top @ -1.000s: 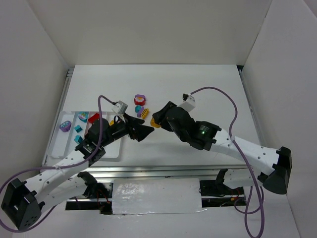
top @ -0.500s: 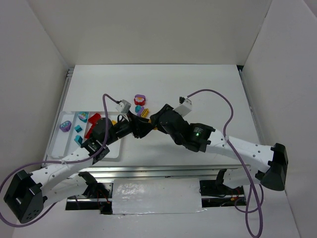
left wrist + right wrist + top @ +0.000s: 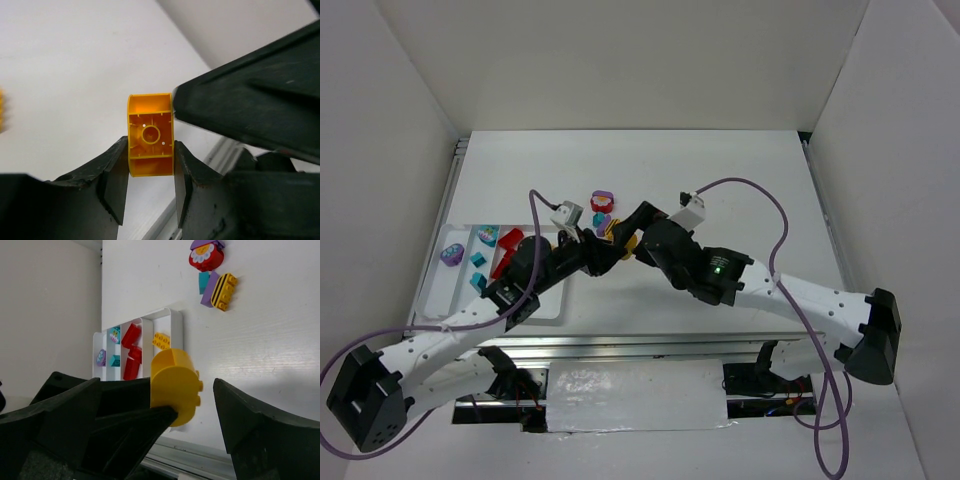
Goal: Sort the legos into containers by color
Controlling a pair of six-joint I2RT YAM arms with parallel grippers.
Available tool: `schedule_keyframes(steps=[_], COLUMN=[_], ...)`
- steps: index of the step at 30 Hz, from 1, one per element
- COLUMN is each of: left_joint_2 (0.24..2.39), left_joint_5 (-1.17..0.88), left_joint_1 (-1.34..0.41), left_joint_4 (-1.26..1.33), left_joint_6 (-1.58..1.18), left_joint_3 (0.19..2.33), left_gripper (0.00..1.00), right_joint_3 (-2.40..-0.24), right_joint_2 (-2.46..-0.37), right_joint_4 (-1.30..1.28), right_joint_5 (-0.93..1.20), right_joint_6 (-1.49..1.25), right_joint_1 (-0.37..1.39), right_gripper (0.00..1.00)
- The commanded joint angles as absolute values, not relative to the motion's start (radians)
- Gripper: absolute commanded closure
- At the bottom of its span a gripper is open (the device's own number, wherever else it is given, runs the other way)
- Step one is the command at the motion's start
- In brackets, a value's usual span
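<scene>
Surface (image 3: pixel 720 170): white, carrying the tray and some unsorted legos.
Tray (image 3: pixel 438 290): white, with four long compartments side by side; these ran away from the arm bases.
Left end effector (image 3: pixel 150 152): clenched on the yellow-orange brick, one finger flat on each side wall, just right of the tray.
Right end effector (image 3: pixel 156 385): released, its fingers spread wide on either side of the brick; whether one tip touched the brick's corner could not be told.
Yellow-orange brick (image 3: pixel 150 134): held off the surface just right of the tray, gripped across its short width. Its long axis lay across the left fingers, its studded side pointed away from them, and its hollow underside faced the left wrist camera.
Loose legos (image 3: pixel 215 287): four pieces lay beyond the tray's far right corner; the yellow-and-black brick (image 3: pixel 224 291) lay diagonally.
Sorted legos (image 3: pixel 131 347): purple, teal, red and yellow from the tray's left compartment to its right.
Hidden: from above the two end effectors covered most of the held brick, and the left arm covered part of the tray.
</scene>
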State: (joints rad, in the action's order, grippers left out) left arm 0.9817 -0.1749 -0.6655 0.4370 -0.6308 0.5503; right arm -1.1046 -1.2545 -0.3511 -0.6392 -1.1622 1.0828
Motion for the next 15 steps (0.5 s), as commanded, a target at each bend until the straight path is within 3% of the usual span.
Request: schedule_keyframes(steps=[1,4,5,8,15], left_joint_2=[0.907,0.887,0.905,0.926,0.940], left_joint_5=[0.065,0.304,0.494,0.679,0.585], left_joint_1=[-0.667,-0.661,-0.638,-0.556,-0.331], left_joint_4=[0.251,0.006,-0.247,-0.566,-0.502], left_joint_6=[-0.603,-0.732,-0.797,-0.994,-0.999], left_joint_3=[0.575,0.642,0.672,0.719,0.608], left_gripper=[1.00,1.00,1.00,1.00,0.97], right_joint_3=[-1.092,-1.071,-1.040,-0.956,-0.887], right_joint_2=[-1.230,-1.213,-1.195,-1.143,-1.104], right_joint_4=[-0.302,-0.339,-0.337,-0.285,-0.216], right_joint_5=[-0.634,-0.597,-0.582,-0.502,-0.431], right_joint_6=[-1.160,-1.161,-1.155,-1.120,-1.057], right_joint_1=[1.048,0.973,0.947,0.870,0.839], right_gripper=[0.00,0.00,0.00,0.00,0.00])
